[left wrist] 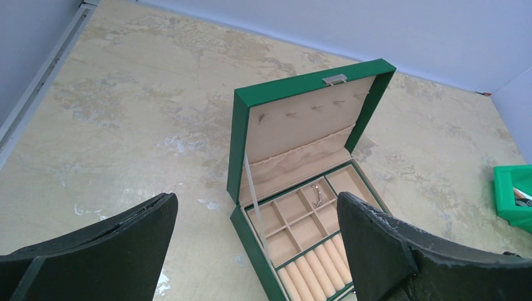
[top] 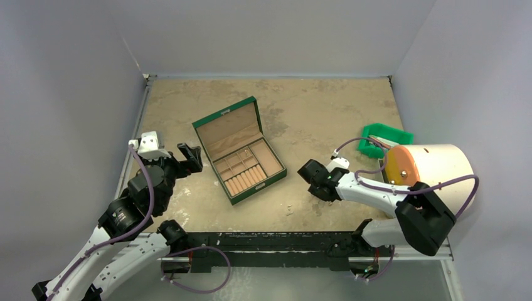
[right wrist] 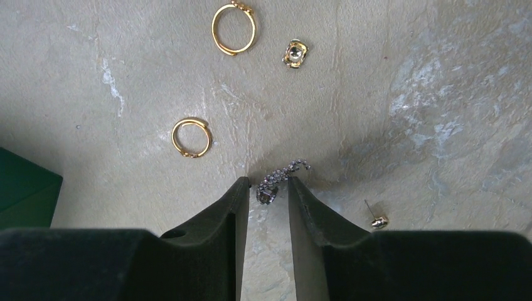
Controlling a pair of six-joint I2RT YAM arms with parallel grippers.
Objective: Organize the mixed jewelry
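The green jewelry box (top: pixel 233 112) stands open mid-table, and its lid (left wrist: pixel 301 119) is upright. One silver piece (left wrist: pixel 317 194) lies in a small tan compartment. Loose on the table in the right wrist view are two gold rings (right wrist: pixel 233 28) (right wrist: pixel 191 138), a square stud (right wrist: pixel 295 52), a post stud (right wrist: pixel 378 221) and a sparkly silver chain-like piece (right wrist: pixel 279 179). My right gripper (right wrist: pixel 268 182) (top: pixel 308 170) is low on the table, its jaws narrowly apart around that sparkly piece's end. My left gripper (top: pixel 191 157) (left wrist: pixel 256 199) is open and empty, left of the box.
A small green bin (top: pixel 384 139) sits at the right, and it also shows in the left wrist view (left wrist: pixel 514 194). A white cylinder with an orange face (top: pixel 433 166) stands by the right arm. Grey walls enclose the table. The box's corner (right wrist: pixel 25 188) is left of my right gripper.
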